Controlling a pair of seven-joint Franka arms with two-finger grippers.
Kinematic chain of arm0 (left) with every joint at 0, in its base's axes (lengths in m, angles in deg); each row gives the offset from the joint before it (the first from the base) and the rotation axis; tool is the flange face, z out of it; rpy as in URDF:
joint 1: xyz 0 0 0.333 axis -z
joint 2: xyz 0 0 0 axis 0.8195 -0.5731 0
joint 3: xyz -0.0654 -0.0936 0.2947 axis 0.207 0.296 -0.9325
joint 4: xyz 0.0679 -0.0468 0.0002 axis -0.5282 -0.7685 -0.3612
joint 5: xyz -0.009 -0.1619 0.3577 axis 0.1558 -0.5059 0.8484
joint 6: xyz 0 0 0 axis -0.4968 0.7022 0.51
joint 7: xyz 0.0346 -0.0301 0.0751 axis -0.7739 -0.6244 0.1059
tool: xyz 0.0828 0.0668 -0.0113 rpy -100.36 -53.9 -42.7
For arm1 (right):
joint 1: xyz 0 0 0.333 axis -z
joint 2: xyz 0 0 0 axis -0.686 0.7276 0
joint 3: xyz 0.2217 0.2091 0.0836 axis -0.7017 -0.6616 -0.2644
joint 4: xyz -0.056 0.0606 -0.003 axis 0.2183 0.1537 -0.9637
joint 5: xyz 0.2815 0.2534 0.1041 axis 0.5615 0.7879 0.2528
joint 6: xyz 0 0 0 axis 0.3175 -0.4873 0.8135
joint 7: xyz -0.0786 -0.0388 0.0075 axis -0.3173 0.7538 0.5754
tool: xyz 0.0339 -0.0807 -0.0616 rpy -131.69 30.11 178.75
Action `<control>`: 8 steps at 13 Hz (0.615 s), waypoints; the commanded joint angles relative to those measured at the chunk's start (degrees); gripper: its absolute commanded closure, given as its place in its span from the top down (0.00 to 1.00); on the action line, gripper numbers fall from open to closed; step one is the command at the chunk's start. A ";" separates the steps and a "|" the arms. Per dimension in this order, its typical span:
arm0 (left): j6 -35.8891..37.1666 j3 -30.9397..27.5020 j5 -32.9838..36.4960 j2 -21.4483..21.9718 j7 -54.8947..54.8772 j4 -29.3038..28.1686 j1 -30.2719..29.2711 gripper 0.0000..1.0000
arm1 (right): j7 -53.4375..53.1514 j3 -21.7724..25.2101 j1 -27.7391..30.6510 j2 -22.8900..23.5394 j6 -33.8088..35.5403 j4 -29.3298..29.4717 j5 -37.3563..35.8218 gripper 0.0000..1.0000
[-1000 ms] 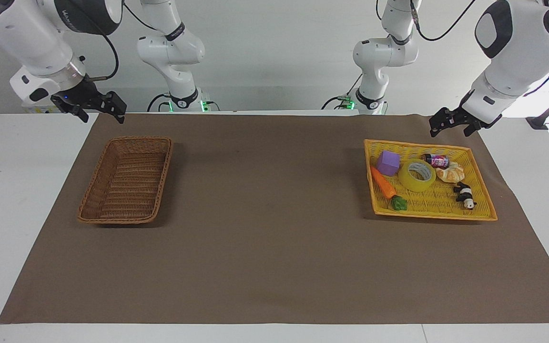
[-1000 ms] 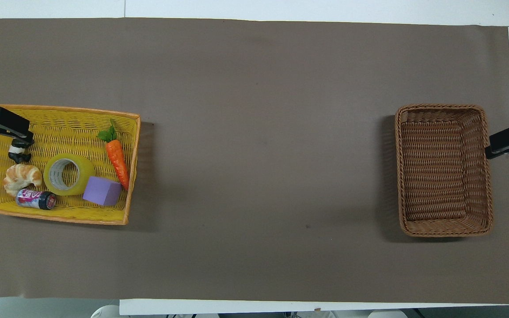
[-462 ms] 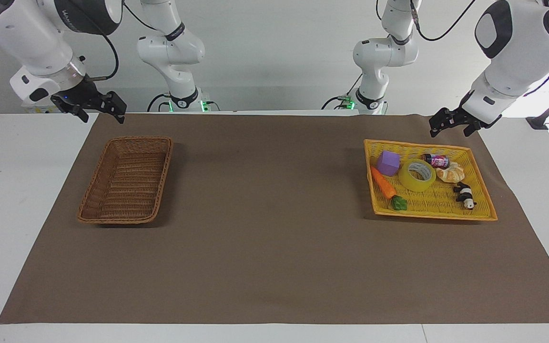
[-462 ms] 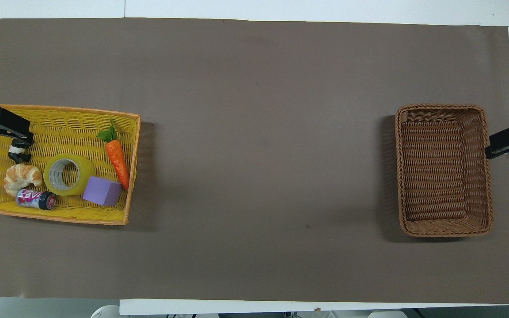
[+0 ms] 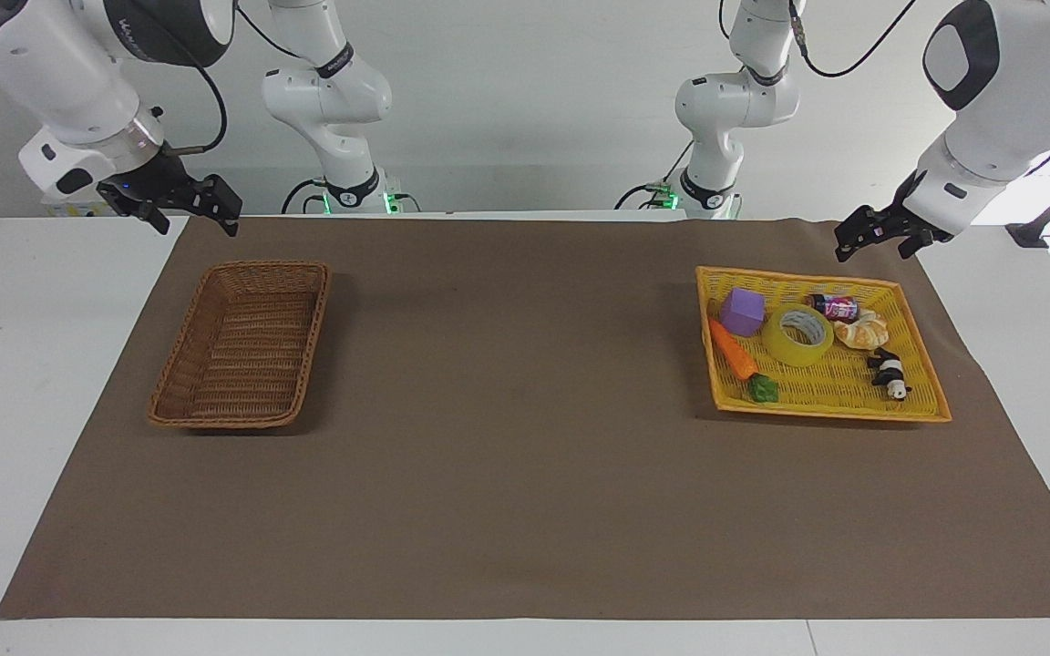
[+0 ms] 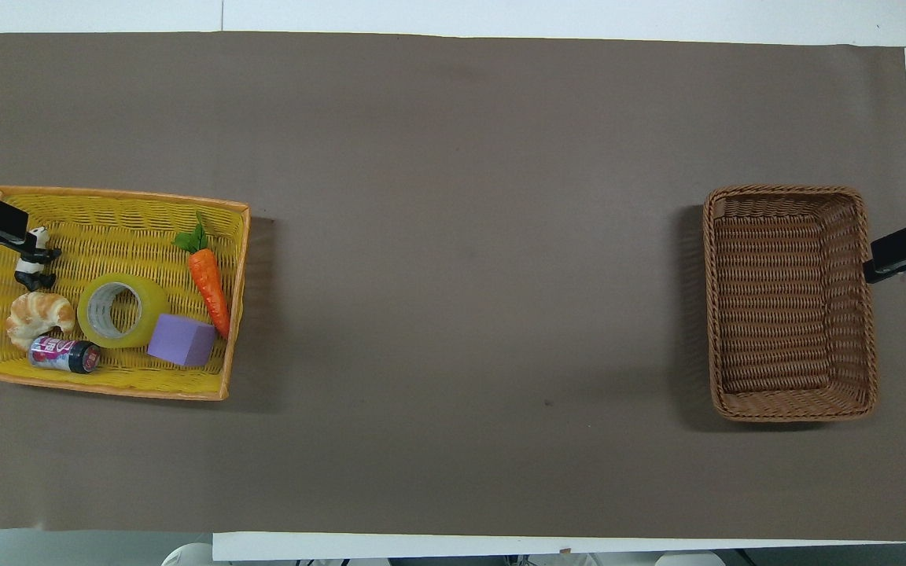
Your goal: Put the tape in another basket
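The right tool (image 5: 186, 211) is hanging open and empty just beside the dark wicker basket (image 5: 242, 342) at the right arm's end of the desk (image 5: 507, 474), its long axis running away from the robots. The tape (image 5: 797, 335) is lying flat in the yellow tray (image 5: 830, 410), its hole facing up, between the purple cube (image 5: 742, 312) and the croissant (image 5: 862, 330). The left tool (image 5: 880, 239) is hovering open and empty near the tray's corner farthest from the robots.

light: bright, even, overhead | shadows: soft, short | focus: sharp | glare: none
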 commanded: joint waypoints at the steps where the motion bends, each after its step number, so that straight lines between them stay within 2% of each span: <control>1: -16.69 0.08 -0.67 9.63 0.41 -19.69 -2.05 1.00 | 1.16 -0.42 0.39 -1.39 -1.21 -1.77 -0.60 1.00; 2: -21.64 0.08 -0.67 12.28 0.32 -25.95 -2.15 1.00 | 1.16 -0.42 0.39 -1.39 -1.21 -1.77 -0.60 1.00; 3: -24.39 0.08 -0.67 12.82 0.05 -29.40 -2.84 1.00 | 1.16 -0.42 0.39 -1.39 -1.21 -1.77 -0.60 1.00; 6: -30.20 0.17 -0.67 12.04 0.05 -33.11 -8.63 1.00 | 1.16 -0.42 0.39 -1.39 -1.21 -1.77 -0.60 1.00; 8: -37.21 0.17 -0.67 9.59 -1.78 -38.20 -9.35 1.00 | 1.16 -0.42 0.39 -1.39 -1.21 -1.77 -0.60 1.00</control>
